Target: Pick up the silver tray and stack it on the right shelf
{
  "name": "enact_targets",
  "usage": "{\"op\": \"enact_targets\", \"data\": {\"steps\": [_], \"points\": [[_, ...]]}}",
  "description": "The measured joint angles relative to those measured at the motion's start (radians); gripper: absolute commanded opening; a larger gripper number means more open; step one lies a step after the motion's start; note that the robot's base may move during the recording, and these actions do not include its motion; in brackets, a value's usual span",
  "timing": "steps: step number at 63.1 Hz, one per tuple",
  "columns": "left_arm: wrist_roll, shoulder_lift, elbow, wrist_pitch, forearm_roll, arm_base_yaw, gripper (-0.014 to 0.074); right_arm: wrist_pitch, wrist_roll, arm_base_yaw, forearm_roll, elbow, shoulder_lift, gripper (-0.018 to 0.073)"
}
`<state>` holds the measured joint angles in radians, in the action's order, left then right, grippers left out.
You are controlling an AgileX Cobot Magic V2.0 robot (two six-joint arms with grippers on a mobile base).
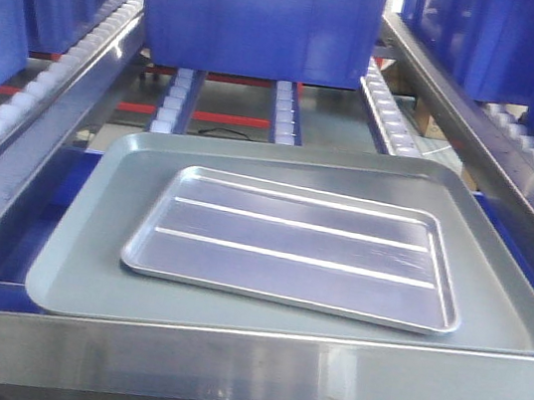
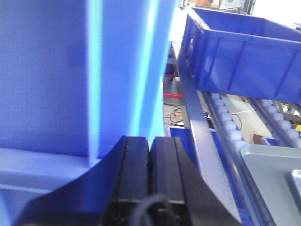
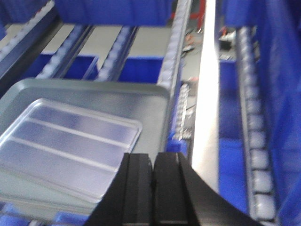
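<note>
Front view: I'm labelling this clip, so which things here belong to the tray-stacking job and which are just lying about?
Part of the job:
- silver tray, lying inside the larger tray
- right shelf, roller rack with polished front bar
- left pincer and right pincer, both shut and empty

Just lying about:
- large dull grey tray beneath
- blue crate behind the trays

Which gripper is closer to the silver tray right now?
Right. The right gripper, jaws shut, hovers just above the silver tray's near right corner. The left gripper, also shut, sits off to the tray's left, against a blue crate, with only the tray's edge visible.
</note>
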<state>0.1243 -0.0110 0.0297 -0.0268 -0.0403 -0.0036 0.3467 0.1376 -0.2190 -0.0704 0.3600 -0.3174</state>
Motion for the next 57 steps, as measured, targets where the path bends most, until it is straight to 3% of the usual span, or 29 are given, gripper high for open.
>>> {"op": "enact_targets", "data": {"steps": [12,23,40,57], "points": [[0.000,0.000,0.000,0.000,0.000,0.000,-0.0100,-0.200,-0.092,0.121,0.016,-0.132,0.001,0.0054],[0.000,0.000,0.000,0.000,0.000,0.000,-0.0100,-0.324,-0.201,0.159,0.027,-0.238,0.093,0.0054],[0.000,0.000,0.000,0.000,0.000,0.000,-0.0100,-0.347,-0.230,0.161,0.070,-0.369,0.316,0.0054],[0.000,0.000,0.002,-0.002,0.000,0.000,-0.0100,-0.347,-0.233,0.164,0.147,-0.389,0.327,0.0054]]}}
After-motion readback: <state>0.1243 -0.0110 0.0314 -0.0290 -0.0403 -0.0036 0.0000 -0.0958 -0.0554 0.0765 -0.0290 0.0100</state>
